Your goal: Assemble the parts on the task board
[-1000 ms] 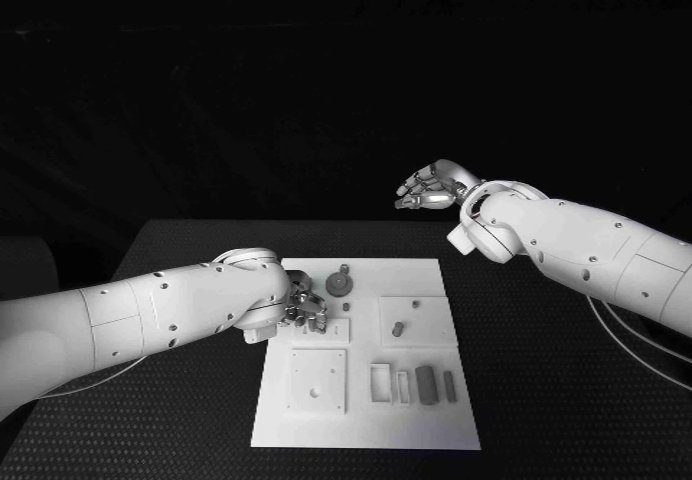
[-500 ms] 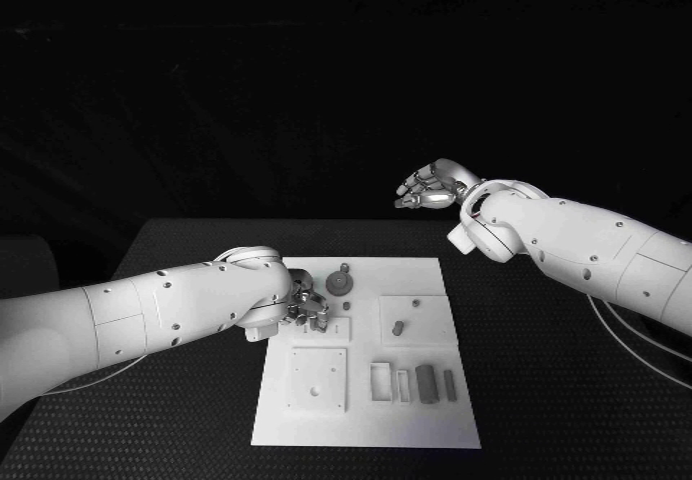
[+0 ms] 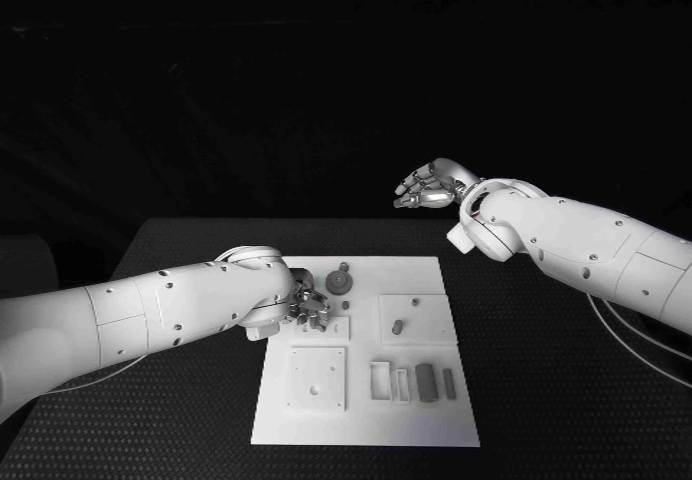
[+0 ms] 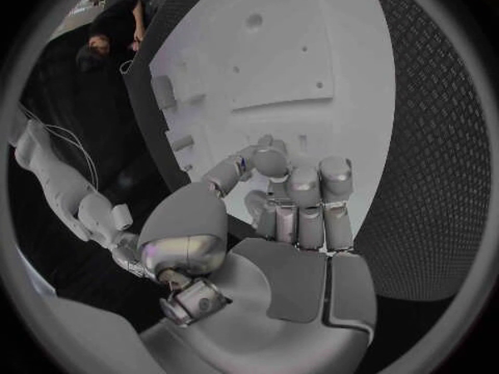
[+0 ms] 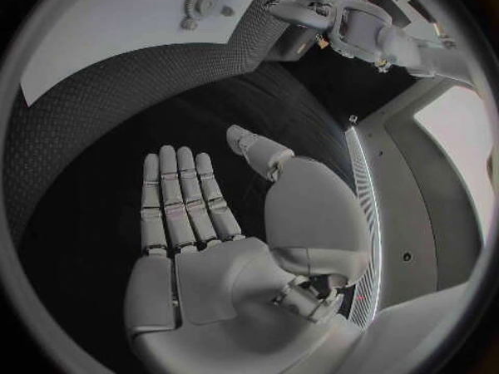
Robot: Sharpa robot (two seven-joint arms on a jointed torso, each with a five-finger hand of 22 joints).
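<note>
My left hand (image 3: 306, 308) hovers low over the task board (image 3: 368, 420), fingers curled, holding a small part between thumb and finger. My right hand (image 3: 433, 185) hangs spread beyond the task board.

The board (image 3: 361, 420) is a white rectangular plate lying flat on the black counter (image 3: 548, 400), its long side running away from the robot. Raised white square plates sit on it: one at the near left (image 3: 317, 380) with small holes, one at mid right (image 3: 414, 320) carrying a small grey peg (image 3: 398, 327). A grey gear (image 3: 339, 283) stands near the far edge. At the near right, slim grey bars (image 3: 426, 382) lie side by side, beside a white rectangular frame (image 3: 379, 382).
</note>
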